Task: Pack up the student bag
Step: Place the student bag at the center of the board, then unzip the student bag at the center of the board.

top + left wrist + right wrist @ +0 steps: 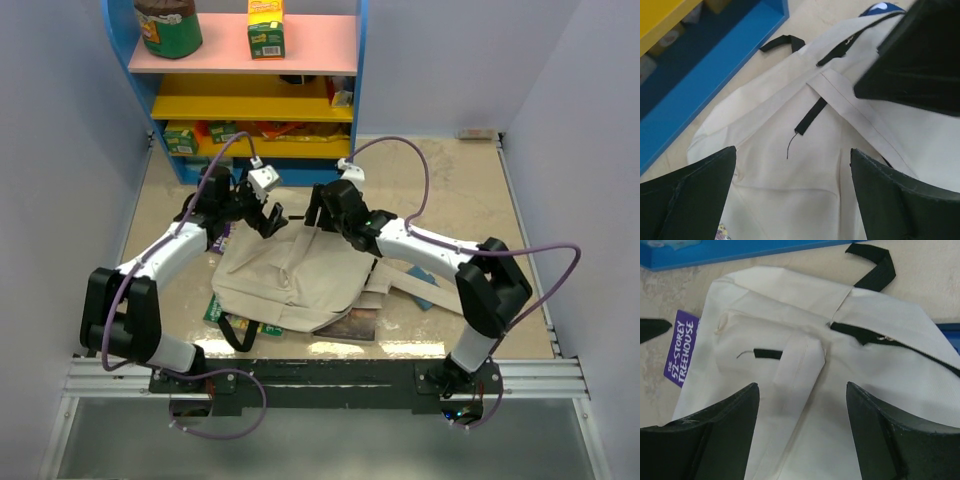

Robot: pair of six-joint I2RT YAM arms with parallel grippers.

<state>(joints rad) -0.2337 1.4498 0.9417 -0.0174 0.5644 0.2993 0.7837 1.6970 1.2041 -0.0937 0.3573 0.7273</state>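
The student bag (pixel 285 280) lies flat in the middle of the table, cream canvas with beige webbing (pixel 800 365) and black strap ends (pixel 875 267). My left gripper (pixel 262 215) hovers open over the bag's far left part, and canvas, webbing and a black strap end show between its fingers (pixel 690 195). My right gripper (pixel 318 215) hangs open close beside it over the bag's far edge, its jaws either side of the webbing without touching it. A purple book (pixel 682 347) marked "52-Storey Treehouse" pokes out from under the bag's left side.
A blue shelf unit (pixel 250 100) with boxes and a jar stands just behind the bag. More books stick out from under the bag at the front left (pixel 215 310) and front right (pixel 350 325). Something blue (pixel 420 290) lies under the right arm.
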